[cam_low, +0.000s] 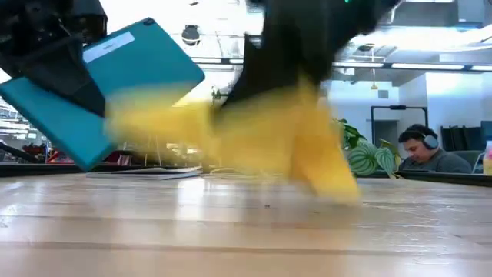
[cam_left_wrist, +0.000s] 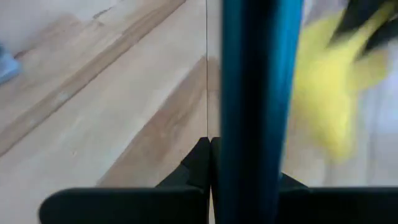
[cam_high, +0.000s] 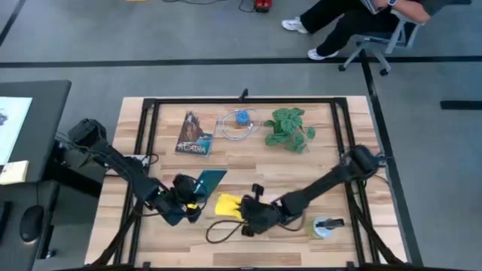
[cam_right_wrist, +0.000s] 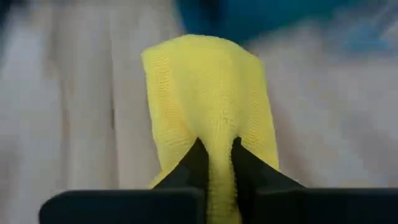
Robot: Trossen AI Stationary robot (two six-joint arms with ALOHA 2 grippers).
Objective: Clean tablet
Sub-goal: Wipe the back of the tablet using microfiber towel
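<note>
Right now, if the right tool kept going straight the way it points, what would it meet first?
Most likely the teal-backed flat rectangular tablet, held tilted off the table by the left tool. The right tool, shut on the yellow cloth, points at it with the cloth leading; the gap between them is hard to judge.

Low view: tablet [cam_low: 127, 73], teal back facing camera, held tilted off the table [cam_low: 246, 231] at 10 o'clock. Blurred yellow cloth [cam_low: 307, 146] hangs from a dark arm at centre, lower edge near the wood. Plant [cam_low: 369, 158] and seated person [cam_low: 423, 154] at 3 o'clock.
</note>
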